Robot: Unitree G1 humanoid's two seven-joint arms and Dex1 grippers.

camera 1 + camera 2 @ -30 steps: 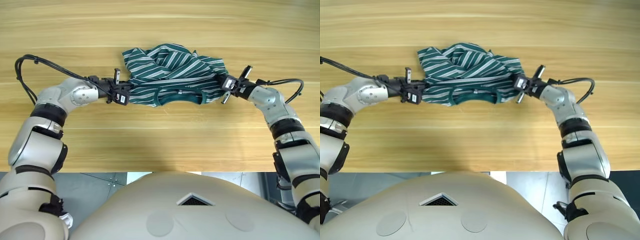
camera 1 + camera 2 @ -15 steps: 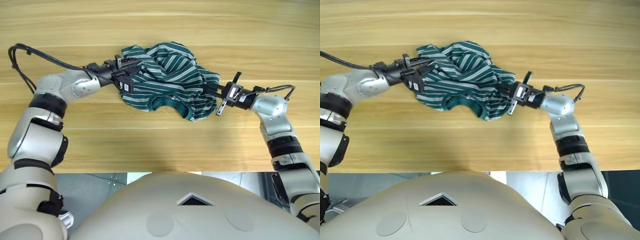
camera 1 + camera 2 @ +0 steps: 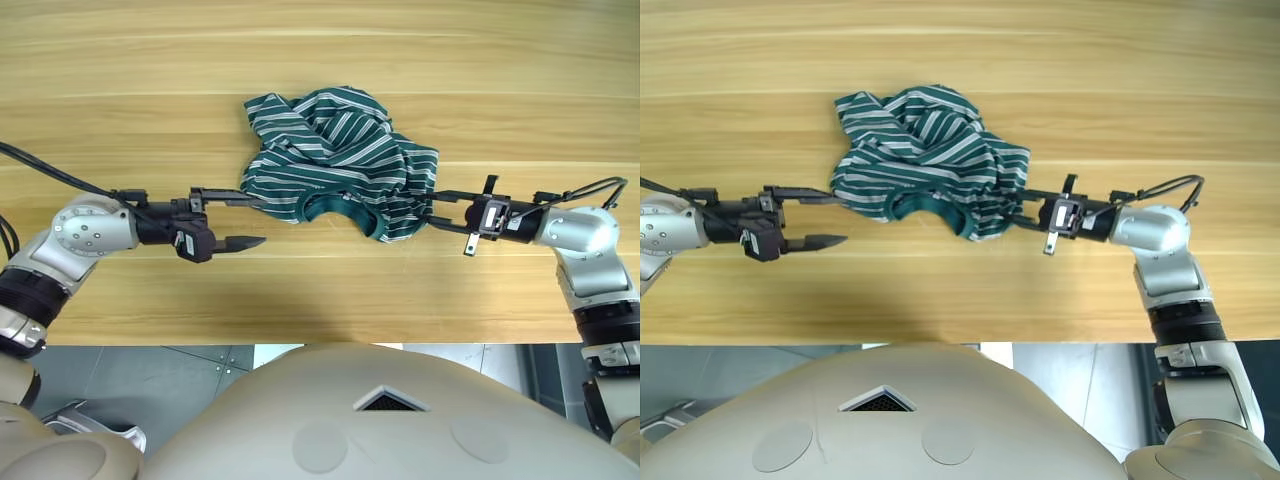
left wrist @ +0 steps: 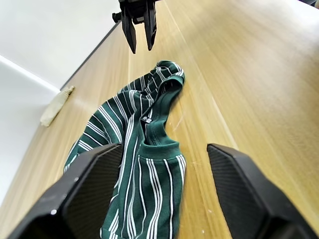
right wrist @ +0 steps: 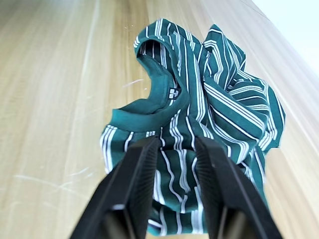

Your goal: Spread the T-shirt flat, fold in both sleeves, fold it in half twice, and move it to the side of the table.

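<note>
Left eye view: over the table's near half, two end effectors sit released, jaws parted. One crumpled green-striped T-shirt lies mid-table between and slightly beyond them, left end effector just beside it, right end effector at its right edge.

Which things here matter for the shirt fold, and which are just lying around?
Job: crumpled green, white-striped T-shirt; light wooden table; left gripper, open beside the shirt; right gripper, open at its opposite side.
Lying about: small pale beige lump at the table's edge.
</note>
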